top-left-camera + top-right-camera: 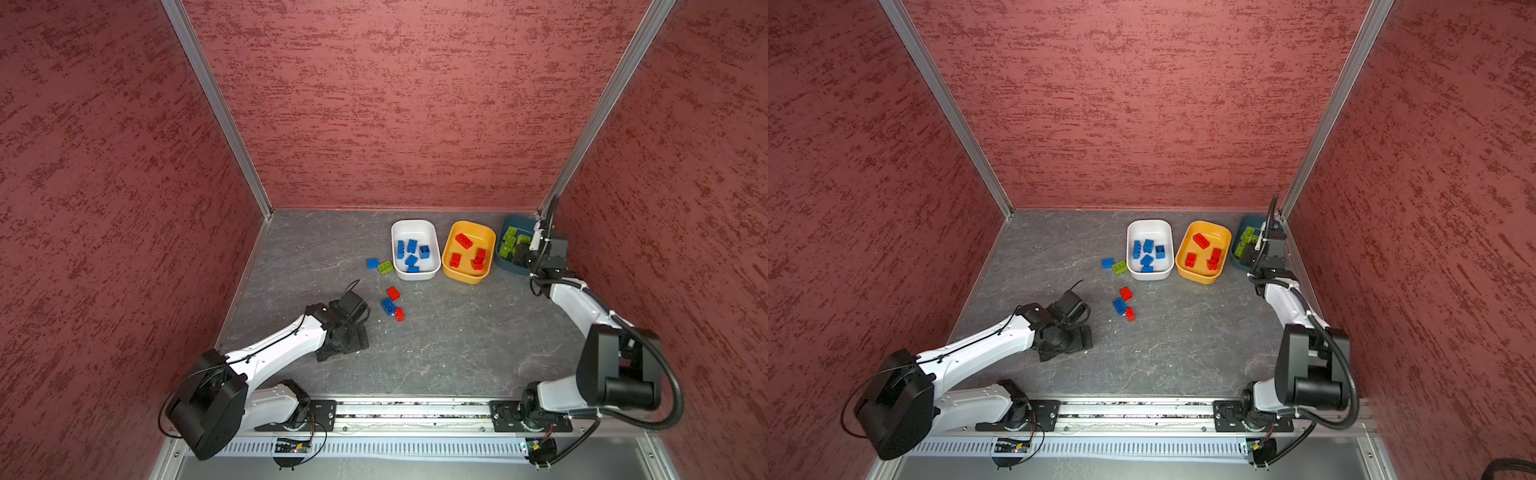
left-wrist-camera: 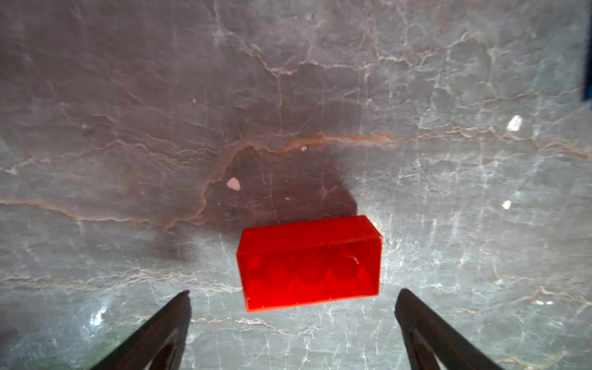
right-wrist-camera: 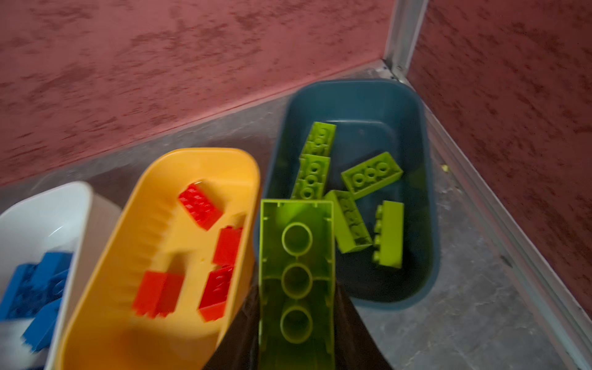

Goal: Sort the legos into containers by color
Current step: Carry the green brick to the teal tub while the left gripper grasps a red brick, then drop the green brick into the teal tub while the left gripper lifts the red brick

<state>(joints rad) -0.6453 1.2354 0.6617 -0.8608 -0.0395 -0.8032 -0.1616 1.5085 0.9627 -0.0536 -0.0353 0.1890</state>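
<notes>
Right hand (image 3: pixel 296 304) clamps green lego (image 3: pixel 296 250) over teal tub (image 3: pixel 352 96); left hand (image 2: pixel 293 292) — wide apart.

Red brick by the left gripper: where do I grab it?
Take the red brick by its two short end walls, coming straight down. It lies upside down, hollow underside facing the wrist camera, so those ends are probably the flattest parallel faces, and the open jaws of the left gripper bracket them.
</notes>
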